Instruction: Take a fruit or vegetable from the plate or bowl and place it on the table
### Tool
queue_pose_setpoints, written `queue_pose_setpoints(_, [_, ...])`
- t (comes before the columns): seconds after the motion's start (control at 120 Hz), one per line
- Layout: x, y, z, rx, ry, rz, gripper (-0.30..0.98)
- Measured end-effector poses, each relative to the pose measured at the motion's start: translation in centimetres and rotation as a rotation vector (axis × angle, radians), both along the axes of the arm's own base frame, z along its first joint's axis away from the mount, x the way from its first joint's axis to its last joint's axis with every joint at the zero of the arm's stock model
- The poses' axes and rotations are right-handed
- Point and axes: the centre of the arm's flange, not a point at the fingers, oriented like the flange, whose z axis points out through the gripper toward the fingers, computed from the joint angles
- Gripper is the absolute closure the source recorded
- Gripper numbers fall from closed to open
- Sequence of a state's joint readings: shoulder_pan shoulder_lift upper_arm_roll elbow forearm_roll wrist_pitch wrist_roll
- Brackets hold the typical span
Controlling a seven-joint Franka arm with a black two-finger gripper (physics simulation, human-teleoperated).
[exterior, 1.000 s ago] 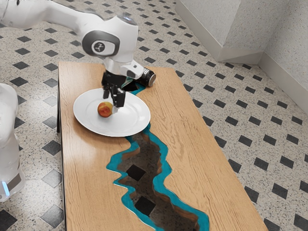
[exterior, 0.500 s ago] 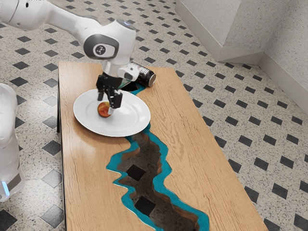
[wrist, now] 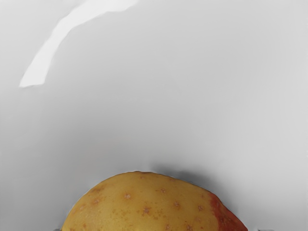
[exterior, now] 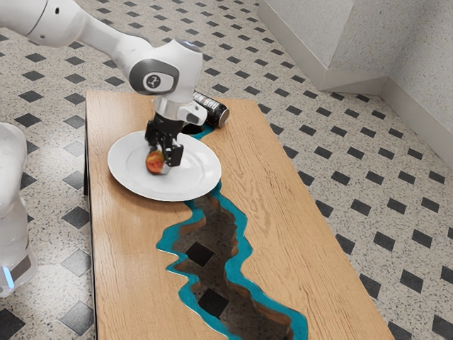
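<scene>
Down a touch and toward the exterior view's right comes the black gripper (exterior: pixel 161 157), and one red-and-yellow fruit (exterior: pixel 153 163) has nudged slightly the same way! Left to right now: one white machine (exterior: pixel 10 191), then one wooden table (exterior: pixel 120 241) bearing one white plate (exterior: pixel 124 170). That single fruit sits inside the plate's rim, right at the gripper; clamped or not, I can't tell. Beyond the plate, one dark can (exterior: pixel 215 113) lies on its side.

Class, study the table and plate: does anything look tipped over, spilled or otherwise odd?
Yes: the black can lies on its side beyond the plate, where cans normally stand upright. I see no spill.
</scene>
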State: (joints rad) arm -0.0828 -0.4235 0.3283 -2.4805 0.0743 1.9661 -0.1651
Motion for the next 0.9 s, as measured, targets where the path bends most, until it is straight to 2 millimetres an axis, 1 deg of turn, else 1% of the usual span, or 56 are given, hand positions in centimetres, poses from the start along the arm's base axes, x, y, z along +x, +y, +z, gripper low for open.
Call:
queue_pose_setpoints(0.1, [0.6, -0.4, 1.8, 0.018, -0.040, -0.013, 0.47])
queue_pose_setpoints(0.167, [2.2, -1.7, 4.6, 0.049, -0.095, -0.045, 0.54])
queue_pose_setpoints(0.192, [3.5, -2.5, 6.1, 0.064, -0.121, -0.066, 0.56])
queue_pose_setpoints(0.258, [8.9, -5.4, 10.6, 0.109, -0.181, -0.126, 0.57])
queue_pose_setpoints(0.283, [10.6, -6.4, 11.8, 0.124, -0.195, -0.141, 0.58])
queue_pose_setpoints(0.317, [12.6, -7.3, 12.6, 0.139, -0.203, -0.153, 0.60])
queue_pose_setpoints(0.342, [14.1, -7.9, 12.8, 0.150, -0.202, -0.160, 0.60])
queue_pose_setpoints(0.392, [16.2, -9.1, 12.6, 0.165, -0.194, -0.173, 0.61])
queue_pose_setpoints(0.492, [18.9, -11.0, 11.8, 0.178, -0.178, -0.192, 0.63])
queue_pose_setpoints(0.575, [20.0, -12.2, 11.2, 0.182, -0.167, -0.204, 0.64])
queue_pose_setpoints(0.65, [20.2, -12.0, 10.9, 0.182, -0.159, -0.196, 0.64])
queue_pose_setpoints(0.783, [20.3, -10.8, 10.8, 0.162, -0.154, -0.169, 0.29])
queue_pose_setpoints(0.833, [20.2, -10.7, 10.8, 0.154, -0.155, -0.167, 0.20])
queue_pose_setpoints(0.9, [20.2, -11.2, 11.0, 0.147, -0.158, -0.175, 0.13])
